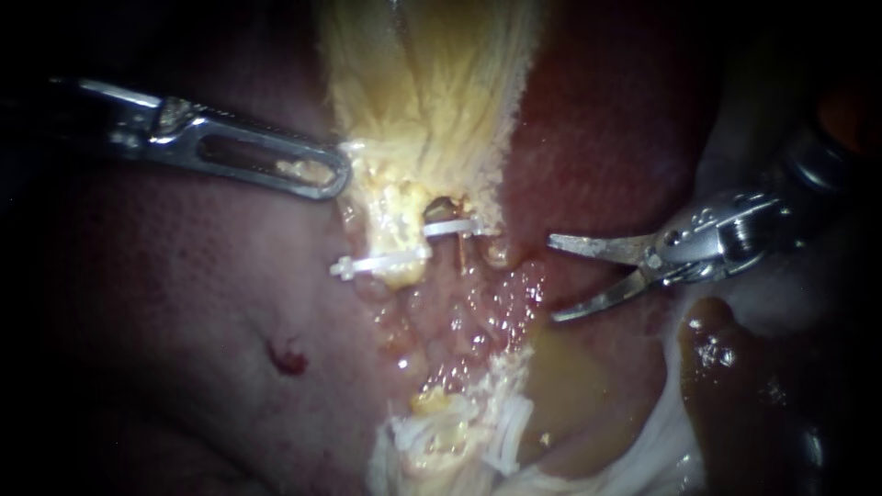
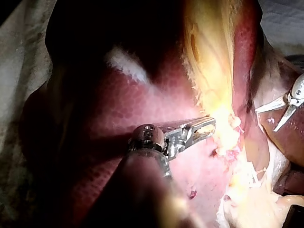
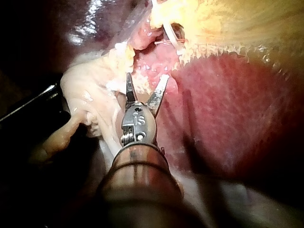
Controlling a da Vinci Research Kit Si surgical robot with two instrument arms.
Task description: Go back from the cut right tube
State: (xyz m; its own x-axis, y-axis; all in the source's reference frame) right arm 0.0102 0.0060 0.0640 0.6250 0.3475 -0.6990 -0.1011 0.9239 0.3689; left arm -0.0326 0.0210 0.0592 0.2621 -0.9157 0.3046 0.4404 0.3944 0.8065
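My right instrument [image 1: 553, 278] comes in from the right with its two blades open and nothing between them. It hangs a short way right of the dissected bed, apart from the tissue. A white clip [image 1: 448, 227] sits on a short tube stump below the pale yellow gallbladder [image 1: 423, 83], and a second white clip [image 1: 377, 264] lies left of it. My left instrument [image 1: 338, 174] is shut on the gallbladder's left edge. The right wrist view shows the open blades [image 3: 147, 78] short of the clip [image 3: 173, 40]. In the left wrist view my left instrument's jaws [image 2: 209, 126] pinch the yellow tissue.
Dark red liver [image 1: 184, 303] fills the left and upper right. Yellow-brown fluid [image 1: 560, 395] pools below the blades. White clips and frayed pale tissue [image 1: 491, 432] lie low in the middle. A small red spot [image 1: 289, 358] marks the liver.
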